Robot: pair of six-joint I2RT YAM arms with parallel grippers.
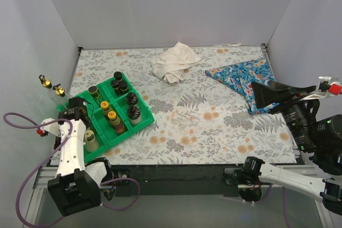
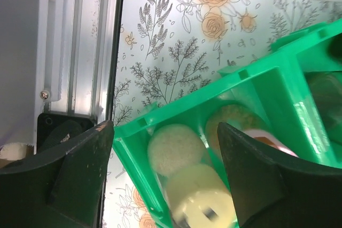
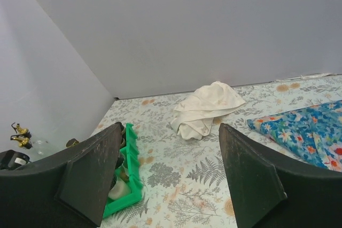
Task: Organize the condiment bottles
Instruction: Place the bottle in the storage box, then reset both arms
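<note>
The table (image 1: pixel 214 126) is carrying a green tray (image 2: pixel 278 86) at its left edge. The tray's compartments are holding about 10 condiment bottles (image 1: pixel 114 118), mostly dark with black caps, 2 yellow-capped. The left gripper (image 2: pixel 164 132) is hovering released over the near corner compartment, where a cream bottle (image 2: pixel 197 190) is sitting. The right gripper (image 3: pixel 170 132) is hanging released and empty, well apart at the right.

Overhead view, 2 wrist views, tray (image 1: pixel 128 134) shared
</note>
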